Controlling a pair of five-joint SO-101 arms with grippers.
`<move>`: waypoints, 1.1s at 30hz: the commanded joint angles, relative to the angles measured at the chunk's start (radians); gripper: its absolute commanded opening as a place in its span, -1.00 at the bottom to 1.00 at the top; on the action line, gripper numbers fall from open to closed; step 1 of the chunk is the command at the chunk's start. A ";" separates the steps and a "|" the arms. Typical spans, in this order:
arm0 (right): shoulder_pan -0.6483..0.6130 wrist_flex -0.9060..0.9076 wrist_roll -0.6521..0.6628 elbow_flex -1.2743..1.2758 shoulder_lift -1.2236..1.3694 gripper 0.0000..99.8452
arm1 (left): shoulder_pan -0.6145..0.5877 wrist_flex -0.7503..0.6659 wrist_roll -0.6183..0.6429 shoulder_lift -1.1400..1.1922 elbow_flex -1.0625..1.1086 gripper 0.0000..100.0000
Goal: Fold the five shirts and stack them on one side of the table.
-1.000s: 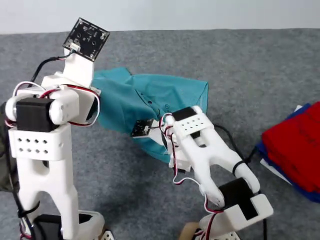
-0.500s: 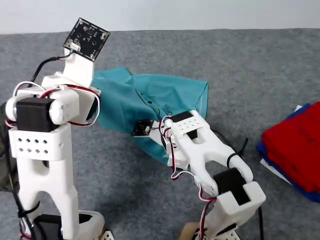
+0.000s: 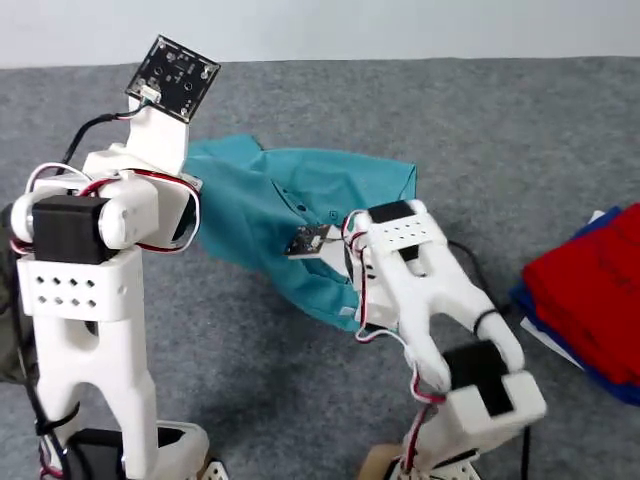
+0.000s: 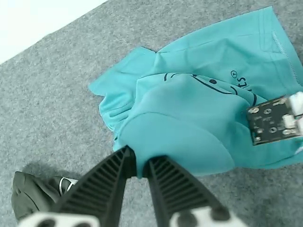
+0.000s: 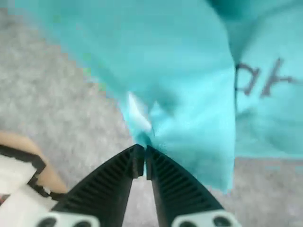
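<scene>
A teal shirt (image 3: 300, 190) lies crumpled on the grey table (image 3: 520, 130), between the two arms. My left gripper (image 4: 138, 165) is shut on a folded edge of the teal shirt (image 4: 189, 109) at its left side, under the left arm (image 3: 110, 220). My right gripper (image 5: 144, 152) is shut on the near hem of the teal shirt (image 5: 180, 61), beneath the right arm (image 3: 400, 250). The right arm's camera board (image 4: 270, 120) hovers over the shirt's printed front.
A folded red shirt (image 3: 590, 290) rests on a blue one (image 3: 535, 305) at the table's right edge. A dark olive cloth (image 4: 33, 194) lies bunched by the left arm's base. Open grey table stretches behind and right of the teal shirt.
The right arm has hardly moved, but its gripper has closed on the teal shirt's near hem. The left arm has stayed put.
</scene>
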 commanded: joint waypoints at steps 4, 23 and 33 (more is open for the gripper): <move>0.007 0.099 0.012 -0.046 -0.171 -0.98 | 0.000 -0.017 -0.008 -0.029 -0.004 -1.00; 0.001 -0.048 -0.041 0.020 0.025 -0.67 | -0.006 -0.015 -0.008 -0.029 -0.004 -1.00; -0.012 -0.148 -0.092 0.020 0.160 -0.66 | -0.006 -0.017 -0.008 -0.029 -0.004 -1.00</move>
